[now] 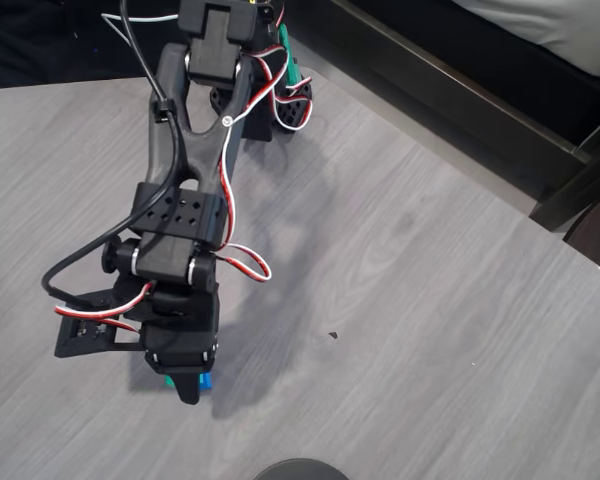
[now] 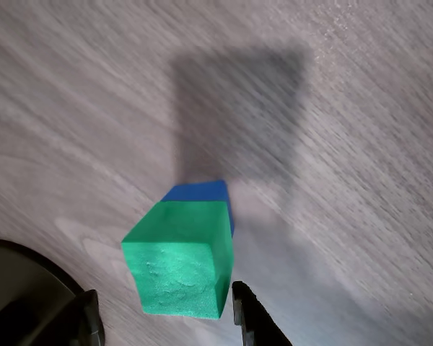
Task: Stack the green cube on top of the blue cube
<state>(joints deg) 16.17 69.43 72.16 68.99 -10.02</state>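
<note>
In the wrist view the green cube [image 2: 180,252] sits over the blue cube [image 2: 198,192], which shows as a strip behind its far edge. My gripper [image 2: 164,295] straddles the green cube: the right fingertip [image 2: 244,306] is at the cube's side and the left fingertip [image 2: 90,310] stands a little apart from it, so the jaws look open. In the overhead view the black arm hangs over the stack; beneath the gripper [image 1: 185,385] only a sliver of the green cube [image 1: 166,380] and a corner of the blue cube [image 1: 206,380] show.
The grey wood-grain table [image 1: 400,300] runs wide to the right of the arm. Its edge cuts diagonally across the upper right, with a dark furniture frame [image 1: 460,100] beyond. A small dark speck [image 1: 332,335] lies mid-table. A dark round object [image 1: 300,468] pokes in at the bottom edge.
</note>
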